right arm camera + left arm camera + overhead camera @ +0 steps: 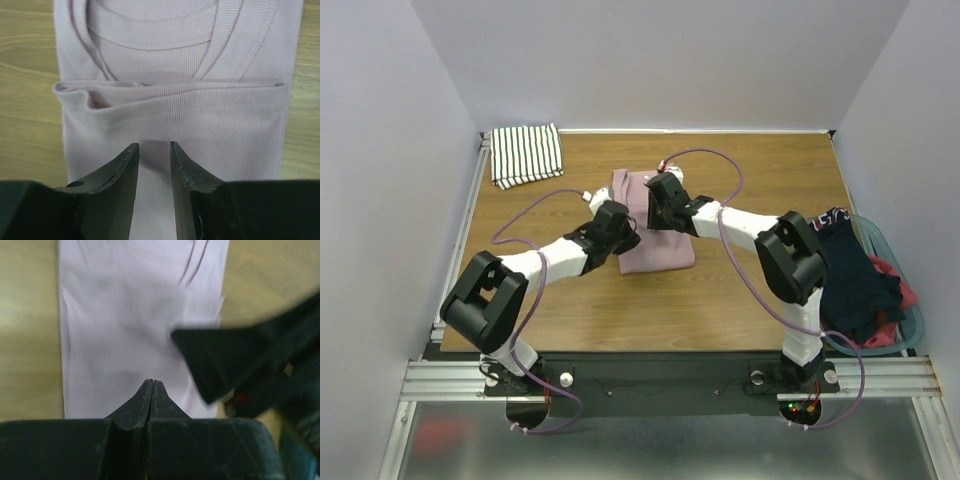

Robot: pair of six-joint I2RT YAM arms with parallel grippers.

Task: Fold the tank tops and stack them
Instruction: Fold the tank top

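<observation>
The dusty pink tank top (658, 250) lies flat at the table's middle, its lower part folded up toward the scoop neck (150, 37). My left gripper (626, 234) is shut and empty over the top's near left part; its closed tips (152, 382) sit just above the pink cloth (125, 315). My right gripper (663, 207) hovers over the folded layer (175, 115), jaws a little apart (154, 146) with nothing between them. The striped tank top (527, 153) lies folded at the back left corner.
A blue basket (914, 322) at the right table edge holds the dark navy garment (855, 275) and the red one (898, 295). Bare wooden table (740, 300) surrounds the pink top. The right arm's dark wrist (240, 360) shows close in the left wrist view.
</observation>
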